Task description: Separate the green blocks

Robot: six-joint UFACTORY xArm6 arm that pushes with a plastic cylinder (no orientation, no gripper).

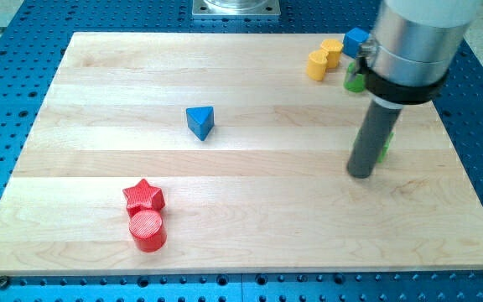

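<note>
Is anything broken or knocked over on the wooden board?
Nothing looks broken or tipped. The rod hides most of only one green block: one green block is mostly in view near the yellow blocks, the other green block sits just behind my tip.

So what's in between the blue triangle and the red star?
Nothing. In the camera view, only bare wooden board lies between the blue triangle and the red star.

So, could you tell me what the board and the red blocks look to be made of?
The board looks like pale wood, matt, with visible grain and plank seams. The red star and red cylinder look like plastic, possibly 3D-printed: saturated colour and fine ridged lines on their tops. That is a guess from looks only.
</note>
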